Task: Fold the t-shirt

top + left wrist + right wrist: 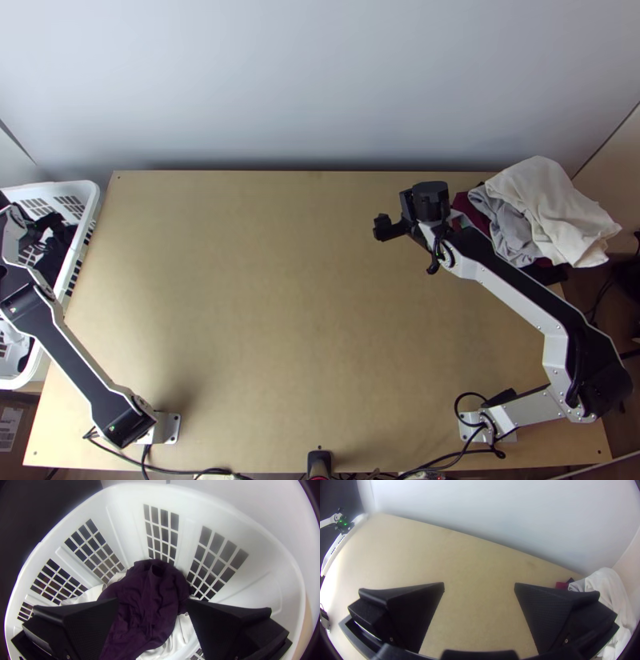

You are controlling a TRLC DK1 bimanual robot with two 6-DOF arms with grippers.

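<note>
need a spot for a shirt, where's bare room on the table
The table's broad middle is bare, between the basket and left arm and, opposite, the right arm, back to the wall. Crowded: the far right corner, with piled clothes, and the basket, with purple cloth below the left gripper.

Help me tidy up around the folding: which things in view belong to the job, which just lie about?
Job:
white basket
purple garment bunched inside it, perhaps the t-shirt
left pincer, open, at the basket
right pincer, open, above the table
pile of cloths, far right corner

Lying about, likely:
cables, near edge
</note>
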